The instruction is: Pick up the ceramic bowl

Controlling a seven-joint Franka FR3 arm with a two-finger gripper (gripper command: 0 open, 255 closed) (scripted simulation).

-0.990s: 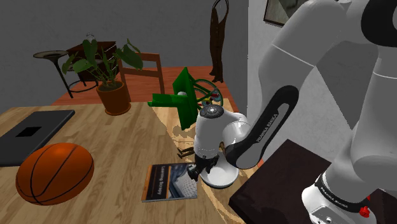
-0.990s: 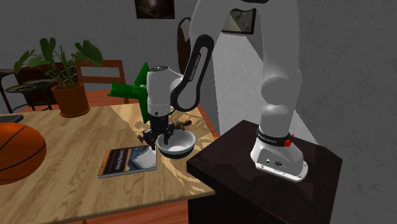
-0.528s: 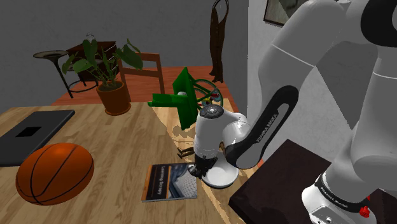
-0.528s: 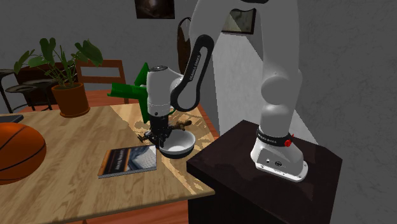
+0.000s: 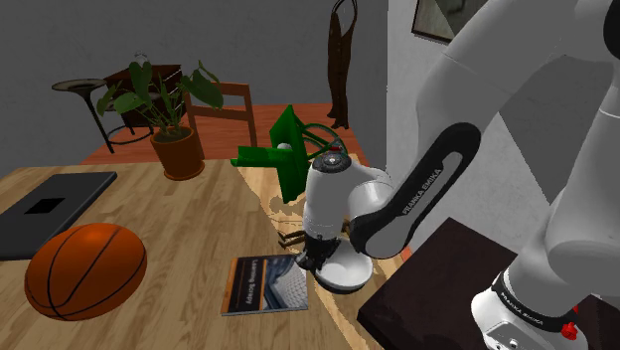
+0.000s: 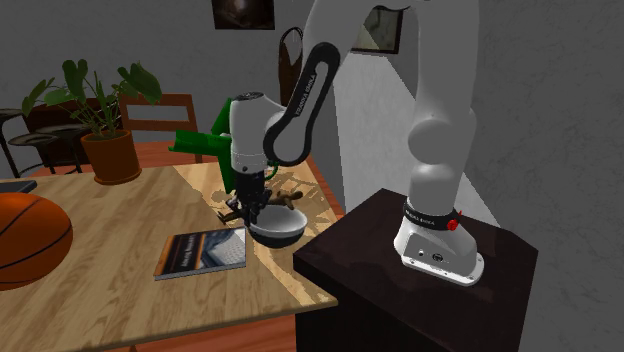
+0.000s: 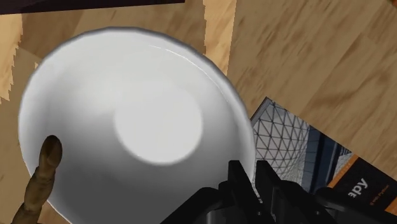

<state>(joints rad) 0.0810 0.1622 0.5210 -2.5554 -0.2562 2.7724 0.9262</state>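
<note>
Jaws were pinched tight on the bowl's edge. In the wrist view the gripper [image 7: 251,184] had one black finger inside the white bowl [image 7: 153,121] and one outside, with the rim squeezed between them. The bowl was near the corner of the wooden table [image 7: 305,57], just beside a book [image 7: 312,159] and close to the dark stand [image 6: 420,290].

So the grab looked done. I think the lift was the part not yet done. In the second exterior view the bowl [image 6: 275,228] hung under the gripper [image 6: 250,214], very low over the table [image 6: 120,230]. It might have been a tiny bit up, or it might have been resting on the wood. I could not tell which. The bowl had to go well up in the air before the job was finished.

Some things were hard to see. In the shoulder view the arm [image 5: 348,199] covered a big part of the bowl [image 5: 343,273], and the gripper [image 5: 310,261] was a dark lump by the rim. The bowl's bottom was hidden, so nobody could check for a gap under it. The wrist view cut off the bowl's edge nearest the camera. A brown thing [image 7: 41,175] poked in at the bowl's rim, away from the fingers. It could have been a stick or a small toy. I could not make it out, and I could not tell if it touched the bowl.
</note>
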